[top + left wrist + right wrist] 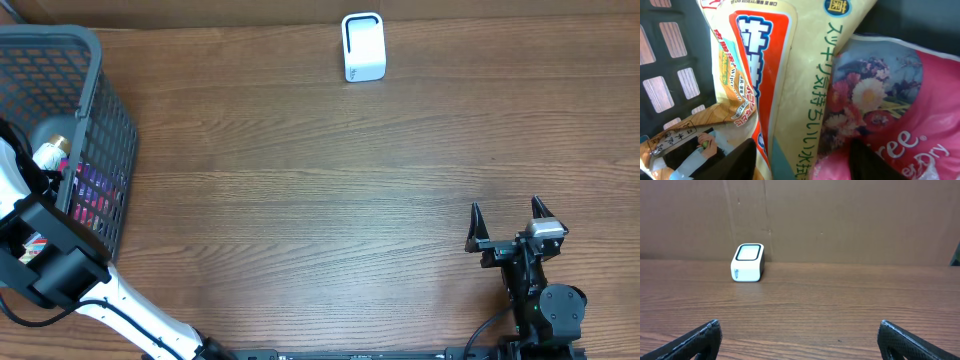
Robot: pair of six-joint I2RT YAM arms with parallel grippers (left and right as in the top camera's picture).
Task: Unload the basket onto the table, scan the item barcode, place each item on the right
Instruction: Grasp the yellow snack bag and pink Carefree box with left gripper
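Basket [108, 150] stood at the left edge of the tabletop [300, 200], with the left arm reaching down into it. Inside, the left claw [807, 161] hung close over a heap of packets. A yellow packet [785, 75] with red and blue print lay on top, overlapping a pink packet [890, 110] printed with flowers, and a third packet [685, 137] showed at the lower left by the basket's mesh wall. The dark fingers [737, 162] stood either side of the yellow packet's lower end. Whether they pressed it could not be told.

The white scanner [363, 47] sat at the far edge of the tabletop near the middle, in front of a brown board, well apart from both claws. The right claw [506, 208] was held up above the tabletop at the near right, spread wide and holding nothing, pointing toward the far edge.
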